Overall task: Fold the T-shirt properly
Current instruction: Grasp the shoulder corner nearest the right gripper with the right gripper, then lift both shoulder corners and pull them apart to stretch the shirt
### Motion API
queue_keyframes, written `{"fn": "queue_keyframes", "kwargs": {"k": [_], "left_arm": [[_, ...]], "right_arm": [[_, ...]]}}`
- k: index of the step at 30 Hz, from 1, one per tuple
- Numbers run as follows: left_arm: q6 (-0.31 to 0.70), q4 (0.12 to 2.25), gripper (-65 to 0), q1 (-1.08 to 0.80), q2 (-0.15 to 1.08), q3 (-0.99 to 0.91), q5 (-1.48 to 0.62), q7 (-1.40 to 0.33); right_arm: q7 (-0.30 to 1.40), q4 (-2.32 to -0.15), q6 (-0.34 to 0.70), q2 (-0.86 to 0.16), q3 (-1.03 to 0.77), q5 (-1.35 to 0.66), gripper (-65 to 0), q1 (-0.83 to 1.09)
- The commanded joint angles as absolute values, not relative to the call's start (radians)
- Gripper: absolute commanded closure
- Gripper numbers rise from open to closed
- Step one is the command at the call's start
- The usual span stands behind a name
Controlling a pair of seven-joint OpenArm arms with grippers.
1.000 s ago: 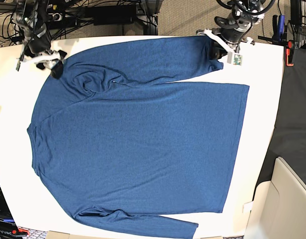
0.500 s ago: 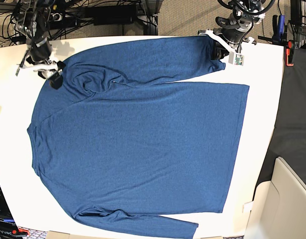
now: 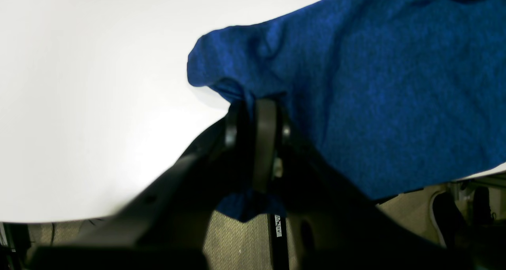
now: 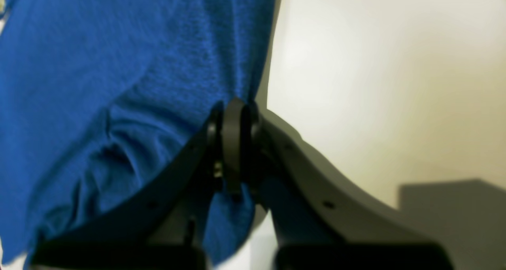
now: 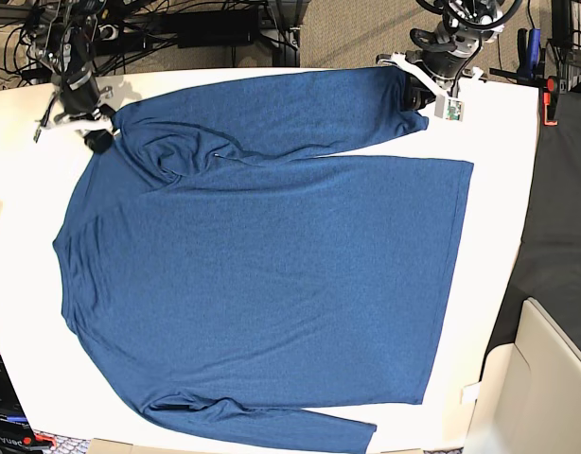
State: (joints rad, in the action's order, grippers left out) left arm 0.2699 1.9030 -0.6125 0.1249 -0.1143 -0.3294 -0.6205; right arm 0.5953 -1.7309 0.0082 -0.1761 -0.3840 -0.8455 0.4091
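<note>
The dark-blue T-shirt lies spread flat on the white table, with one long sleeve laid along the far edge and the other along the near edge. My left gripper is at the far sleeve's cuff. In the left wrist view it is shut on the cuff fabric, which bunches between the fingers. My right gripper is at the shirt's far-left shoulder edge. In the right wrist view it is shut on a pinch of the blue cloth.
A black surface borders the table on the right, with a beige box at the near right. Cables and gear lie on the floor beyond the far edge. A red clamp sits at the far right.
My right gripper has moved down slightly and closed on the shirt's shoulder edge. The left gripper still holds the cuff and has barely moved.
</note>
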Motion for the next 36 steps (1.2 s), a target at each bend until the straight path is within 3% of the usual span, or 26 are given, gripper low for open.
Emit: {"fn": "queue_keyframes", "kwargs": {"k": [1,10,14,23,30,36], "left_arm": [[0.272,1.919,-3.5,-0.636,0.13,-0.116,-0.334,-0.621],[0.272,1.919,-3.4,-0.719,0.2,-0.117,-0.335,-0.608],[0.272,1.937,-3.4,-0.731,0.214,-0.117,-0.335,-0.598],[0.272,2.049,-3.4,-0.745,0.214,-0.142,-0.335,-0.483],[0.272,2.066,-3.6,-0.549,0.209,-0.174,-0.334,-0.489],[0.272,2.058,-3.7,-0.381,0.208,-0.229,-0.334,-0.599]], "right_arm": [[0.587,-1.773,0.005,-0.183,-0.387,-0.857,-0.6,0.424],[0.587,-1.862,0.013,-0.185,-0.423,-0.857,-0.6,0.542],[0.587,-1.897,0.097,-0.185,-0.473,-0.857,-0.6,0.593],[0.587,-1.905,0.143,-0.185,-0.552,-0.857,-0.6,0.555],[0.587,-1.902,0.143,-0.185,-0.544,-0.857,-0.6,0.493],[0.587,-1.897,0.145,-0.176,-0.542,-0.857,-0.6,0.476]]}}
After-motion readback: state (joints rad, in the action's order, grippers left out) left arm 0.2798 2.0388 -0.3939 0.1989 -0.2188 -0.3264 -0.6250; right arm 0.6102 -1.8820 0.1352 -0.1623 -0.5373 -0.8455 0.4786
